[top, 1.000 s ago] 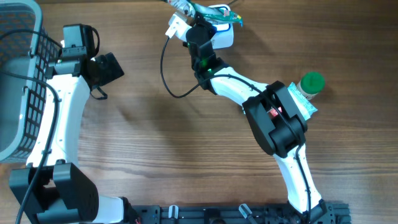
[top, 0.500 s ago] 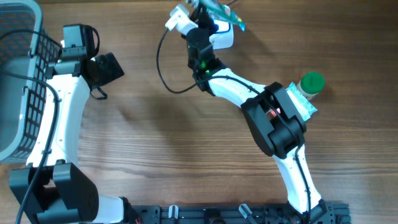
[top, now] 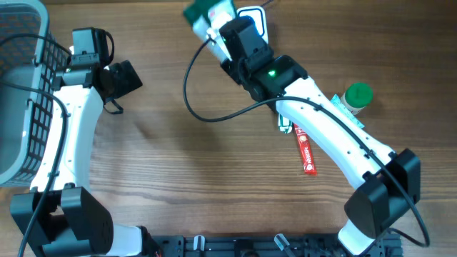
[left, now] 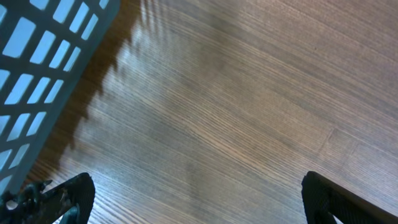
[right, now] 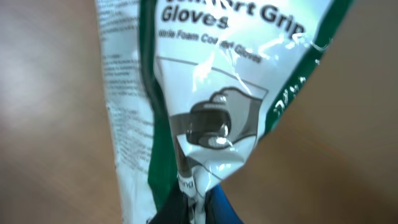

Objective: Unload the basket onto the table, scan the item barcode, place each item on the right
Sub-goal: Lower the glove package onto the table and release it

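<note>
Right wrist view: the right jaws are clenched on an end seam of the glove packet, holding it aloft beside a white device at the far edge of the worktop. The packet is probably light, floppy and slippery, so a seam pinch suits it. The left jaws are released and empty.

Left gripper spread wide; right gripper seemingly clenched.

It looks like a mock shop checkout on a robot test bench. A wood-grain surface carries a grey shopping basket at the left and retail-packed goods: a gloves packet, a green-capped bottle and a red packet.
</note>
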You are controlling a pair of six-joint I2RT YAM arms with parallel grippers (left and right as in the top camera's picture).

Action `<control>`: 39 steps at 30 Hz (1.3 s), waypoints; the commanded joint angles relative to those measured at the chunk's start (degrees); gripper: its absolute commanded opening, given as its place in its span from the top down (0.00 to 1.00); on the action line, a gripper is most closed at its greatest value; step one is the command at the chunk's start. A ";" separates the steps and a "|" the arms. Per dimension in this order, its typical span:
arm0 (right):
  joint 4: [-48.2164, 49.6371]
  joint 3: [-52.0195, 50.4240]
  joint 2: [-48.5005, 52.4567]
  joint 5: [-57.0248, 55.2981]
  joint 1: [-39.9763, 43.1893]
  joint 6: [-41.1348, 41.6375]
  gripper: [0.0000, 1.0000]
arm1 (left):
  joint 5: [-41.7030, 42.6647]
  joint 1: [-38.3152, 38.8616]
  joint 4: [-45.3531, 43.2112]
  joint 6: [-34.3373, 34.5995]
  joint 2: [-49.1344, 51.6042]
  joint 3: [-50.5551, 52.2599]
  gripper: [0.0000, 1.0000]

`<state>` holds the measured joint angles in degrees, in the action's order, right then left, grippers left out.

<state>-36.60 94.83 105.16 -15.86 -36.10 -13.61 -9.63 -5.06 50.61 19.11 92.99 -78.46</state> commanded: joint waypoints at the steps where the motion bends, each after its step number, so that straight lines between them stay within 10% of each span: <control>1: -9.25 -2.91 1.77 17.40 0.92 16.37 0.95 | -0.50 -0.35 0.02 -0.90 -0.42 -0.63 0.00; 5: -9.51 -7.69 1.99 17.16 0.94 18.27 0.82 | -0.52 -0.37 0.02 -0.90 -0.42 -0.63 0.00; 9: -9.84 -9.40 1.99 17.16 0.94 18.27 0.00 | -0.50 -0.35 0.02 -0.90 -0.42 -0.63 0.00; 39: -6.69 -9.84 2.14 17.18 0.92 18.25 0.00 | -0.50 -0.35 0.02 -0.87 -0.42 -0.63 0.00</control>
<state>-43.62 85.47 106.08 0.43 -35.35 3.86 -9.63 -5.06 50.65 19.11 92.99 -78.46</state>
